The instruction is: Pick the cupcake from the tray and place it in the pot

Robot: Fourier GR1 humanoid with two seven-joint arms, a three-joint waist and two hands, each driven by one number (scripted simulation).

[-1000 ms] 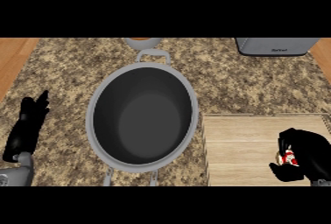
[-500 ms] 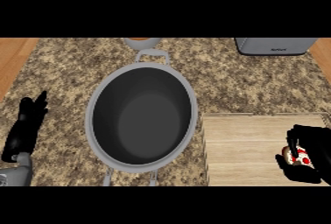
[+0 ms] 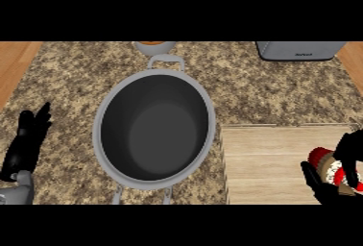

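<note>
The right hand [image 3: 339, 180] curls round the red-topped cupcake with white and brown bands [image 3: 328, 166], above the pale wooden tray [image 3: 276, 163]. Left of it sits the grey oval pot [image 3: 154, 127]. The left hand [image 3: 27, 139] rests open.

Left robot hand [image 3: 27, 144] open, right robot hand [image 3: 339, 180] seemingly curled

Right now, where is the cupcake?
Head view, lower right: the cupcake sits in the right hand over the tray, right of the pot.

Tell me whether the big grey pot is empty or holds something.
Empty: the grey oval metal pot shows only its bare dark inside, nothing lying in it.
</note>
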